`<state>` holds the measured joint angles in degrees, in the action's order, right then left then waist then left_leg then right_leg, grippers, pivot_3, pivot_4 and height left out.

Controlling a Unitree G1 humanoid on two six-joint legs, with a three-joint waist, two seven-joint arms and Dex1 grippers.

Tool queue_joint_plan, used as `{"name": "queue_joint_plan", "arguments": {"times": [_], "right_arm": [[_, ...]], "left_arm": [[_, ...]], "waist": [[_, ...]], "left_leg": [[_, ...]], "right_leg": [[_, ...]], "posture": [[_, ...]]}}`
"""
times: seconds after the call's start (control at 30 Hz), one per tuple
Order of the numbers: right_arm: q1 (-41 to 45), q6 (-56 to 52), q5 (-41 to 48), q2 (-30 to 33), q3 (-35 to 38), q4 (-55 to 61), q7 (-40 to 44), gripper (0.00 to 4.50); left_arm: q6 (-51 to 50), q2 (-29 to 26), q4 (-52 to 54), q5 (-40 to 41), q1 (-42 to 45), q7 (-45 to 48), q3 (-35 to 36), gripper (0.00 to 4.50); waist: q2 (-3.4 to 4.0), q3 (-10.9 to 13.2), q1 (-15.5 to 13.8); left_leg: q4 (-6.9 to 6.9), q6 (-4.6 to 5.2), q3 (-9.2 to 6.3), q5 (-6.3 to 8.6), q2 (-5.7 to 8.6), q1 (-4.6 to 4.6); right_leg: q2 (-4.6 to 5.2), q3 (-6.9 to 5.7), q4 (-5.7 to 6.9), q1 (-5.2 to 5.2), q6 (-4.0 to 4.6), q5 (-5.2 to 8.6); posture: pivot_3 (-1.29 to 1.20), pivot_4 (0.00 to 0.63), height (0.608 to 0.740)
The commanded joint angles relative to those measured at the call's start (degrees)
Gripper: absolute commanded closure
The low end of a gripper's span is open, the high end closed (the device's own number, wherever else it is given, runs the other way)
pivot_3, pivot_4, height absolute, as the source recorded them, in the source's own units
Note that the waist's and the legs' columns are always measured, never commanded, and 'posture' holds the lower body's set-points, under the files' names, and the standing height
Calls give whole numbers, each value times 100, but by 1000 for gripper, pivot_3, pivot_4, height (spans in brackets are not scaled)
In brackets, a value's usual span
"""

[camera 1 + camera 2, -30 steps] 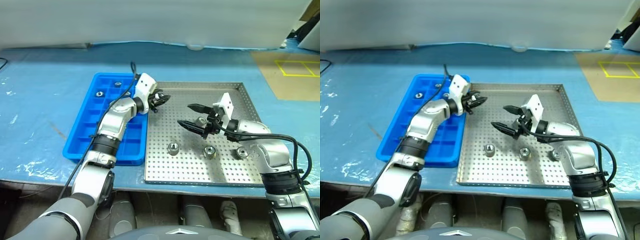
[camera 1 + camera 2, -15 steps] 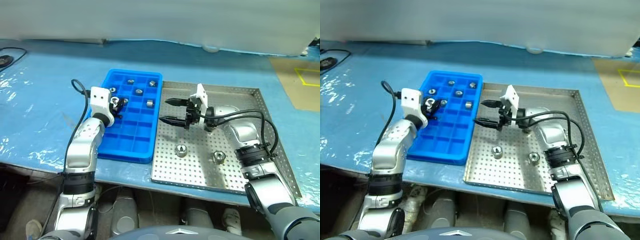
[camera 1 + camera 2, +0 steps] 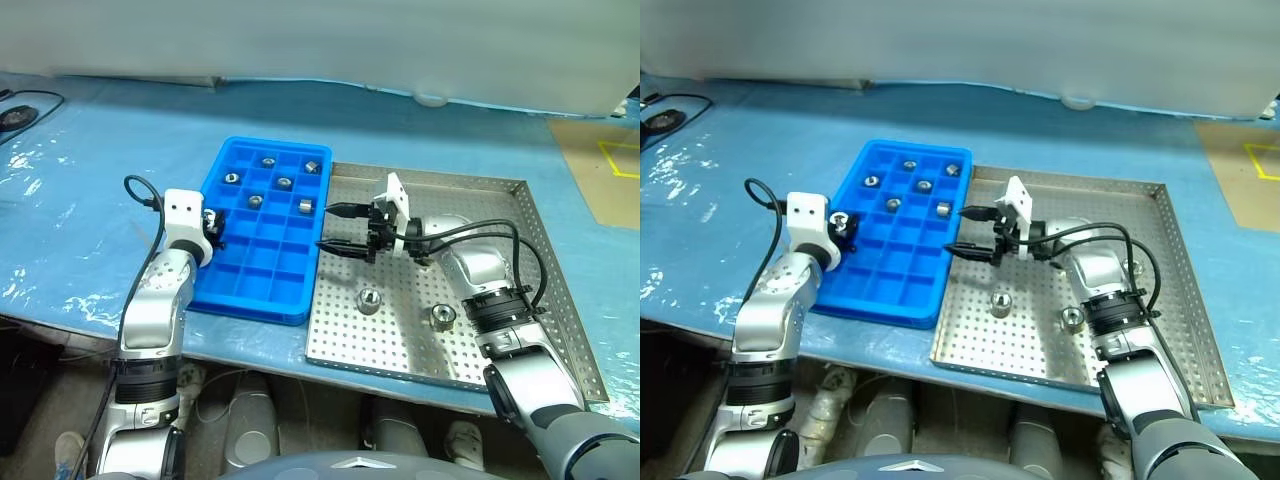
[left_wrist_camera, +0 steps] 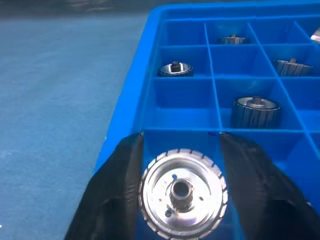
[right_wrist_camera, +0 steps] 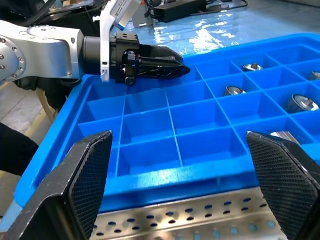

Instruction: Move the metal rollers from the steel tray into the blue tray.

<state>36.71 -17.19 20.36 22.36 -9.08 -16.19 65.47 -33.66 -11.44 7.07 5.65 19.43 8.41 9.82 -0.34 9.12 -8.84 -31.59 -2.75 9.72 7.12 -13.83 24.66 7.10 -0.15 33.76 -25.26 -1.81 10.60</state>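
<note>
Metal rollers: one (image 4: 182, 194) is sitting gripped between the left gripper (image 3: 212, 229) fingers at the blue tray (image 3: 240, 285) left rim; right gripper (image 3: 334, 229) is reaching leftward, fingers spread empty, over the steel tray (image 3: 520, 330).

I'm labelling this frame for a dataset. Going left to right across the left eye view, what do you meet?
Left gripper holding a metal roller → blue tray → right gripper, jaws open → steel tray.

blue tray (image 3: 878, 282), steel tray (image 3: 1160, 330), metal rollers (image 3: 999, 304)
</note>
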Motion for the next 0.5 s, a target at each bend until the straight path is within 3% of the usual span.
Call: {"name": "queue_joint_plan", "arguments": {"times": [0.03, 0.07, 0.5], "right_arm": [[-107, -26, 89, 59, 196, 447, -98, 0], [-170, -82, 125, 84, 241, 553, -147, 0], [-1442, -835, 469, 889, 1057, 2214, -795, 0]], "left_arm": [[195, 54, -158, 212, 301, 114, -1, 886], [261, 59, -198, 321, 436, 245, -19, 631], [1078, -538, -1405, 1432, 1821, 3847, -1022, 631]], "waist": [[0, 0, 9], [0, 0, 12], [1, 0, 163]], "left_leg": [[-2, 0, 0, 0, 0, -1], [-3, 0, 0, -1, 0, -2], [-7, 0, 8, -3, 4, -9]], "right_leg": [[0, 1, 2, 0, 0, 0], [0, 1, 4, 1, 0, 0], [-1, 16, 5, 2, -1, -1]], "posture": [[193, 150, 740], [168, 150, 740], [-70, 150, 740]]}}
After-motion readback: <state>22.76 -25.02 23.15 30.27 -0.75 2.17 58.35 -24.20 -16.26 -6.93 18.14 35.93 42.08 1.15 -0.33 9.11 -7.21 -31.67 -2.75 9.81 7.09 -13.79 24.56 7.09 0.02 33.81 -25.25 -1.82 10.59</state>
